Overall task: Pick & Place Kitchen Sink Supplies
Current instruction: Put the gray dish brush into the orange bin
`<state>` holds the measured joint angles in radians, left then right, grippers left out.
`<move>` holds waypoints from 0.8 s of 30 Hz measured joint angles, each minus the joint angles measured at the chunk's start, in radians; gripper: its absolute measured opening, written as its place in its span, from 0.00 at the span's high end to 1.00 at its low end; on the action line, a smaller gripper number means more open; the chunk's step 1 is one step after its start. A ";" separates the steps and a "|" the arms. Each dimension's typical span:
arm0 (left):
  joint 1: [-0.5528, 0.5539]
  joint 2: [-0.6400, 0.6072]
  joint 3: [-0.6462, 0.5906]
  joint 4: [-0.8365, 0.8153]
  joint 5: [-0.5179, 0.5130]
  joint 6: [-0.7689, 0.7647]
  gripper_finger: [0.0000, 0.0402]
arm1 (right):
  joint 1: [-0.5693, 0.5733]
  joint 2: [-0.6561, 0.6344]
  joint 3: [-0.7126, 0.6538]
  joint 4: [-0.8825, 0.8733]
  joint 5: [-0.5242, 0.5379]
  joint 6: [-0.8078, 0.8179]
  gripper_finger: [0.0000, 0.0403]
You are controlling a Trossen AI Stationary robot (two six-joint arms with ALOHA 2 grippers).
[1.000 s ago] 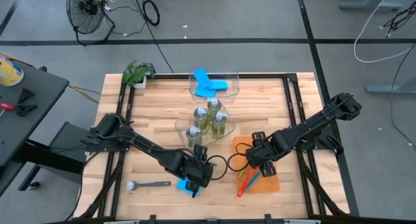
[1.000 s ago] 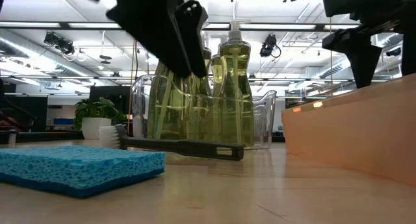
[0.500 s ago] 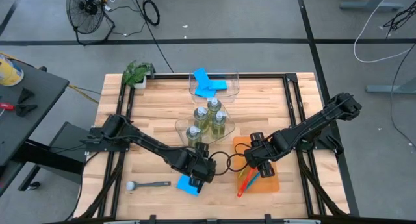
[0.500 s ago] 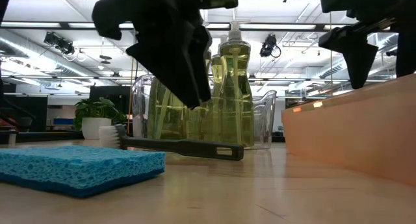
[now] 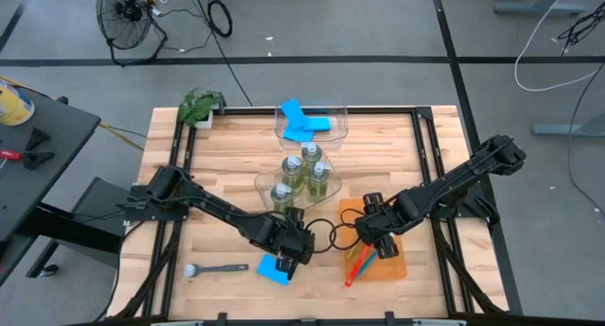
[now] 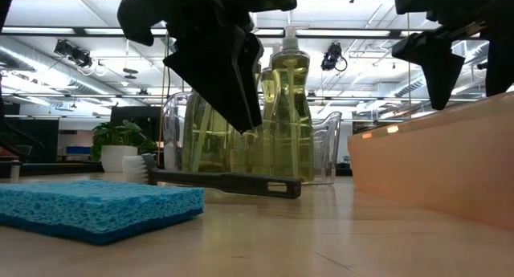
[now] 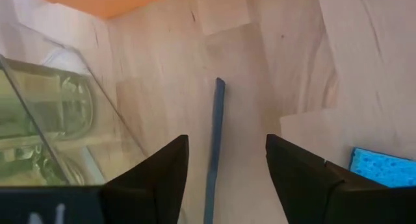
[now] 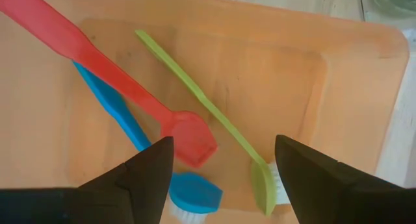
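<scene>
High view is showing the left tool shifting inboard over the dark grey brush lying on the counter, fingers narrowing but grasping nothing yet, suggesting pickup is imminent; right tool is hovering released above the orange tray.

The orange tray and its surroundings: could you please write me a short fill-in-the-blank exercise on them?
1. The orange tray holds ___ dish brushes.
2. The clear bin beside it holds pump bottles of ___ liquid.
3. The dark grey brush lies on the ___, outside the tray.
4. The loose blue sponge lies beside the ___ pincer.

Missing words: three; yellow-green; table; left
</scene>
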<state>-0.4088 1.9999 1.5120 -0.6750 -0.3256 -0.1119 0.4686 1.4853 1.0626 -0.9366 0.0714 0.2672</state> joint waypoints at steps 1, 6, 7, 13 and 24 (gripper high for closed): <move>0.000 0.000 0.000 0.002 0.006 -0.004 0.49 | 0.000 0.000 0.000 0.002 0.000 -0.002 0.34; -0.010 0.000 0.000 0.002 0.040 -0.054 0.50 | 0.000 0.000 0.000 0.007 0.000 -0.002 0.34; -0.016 0.000 0.000 0.002 0.041 -0.059 0.50 | 0.000 0.000 0.000 0.008 0.001 -0.002 0.34; -0.070 -0.002 0.049 -0.019 0.020 -0.034 0.50 | 0.000 0.000 0.000 0.020 0.001 -0.002 0.34; -0.071 0.062 0.051 -0.023 -0.037 -0.024 0.50 | 0.000 0.000 0.000 0.058 0.042 0.001 0.34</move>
<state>-0.4800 2.0618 1.5635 -0.6983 -0.3626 -0.1359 0.4686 1.4853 1.0630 -0.8791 0.1136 0.2684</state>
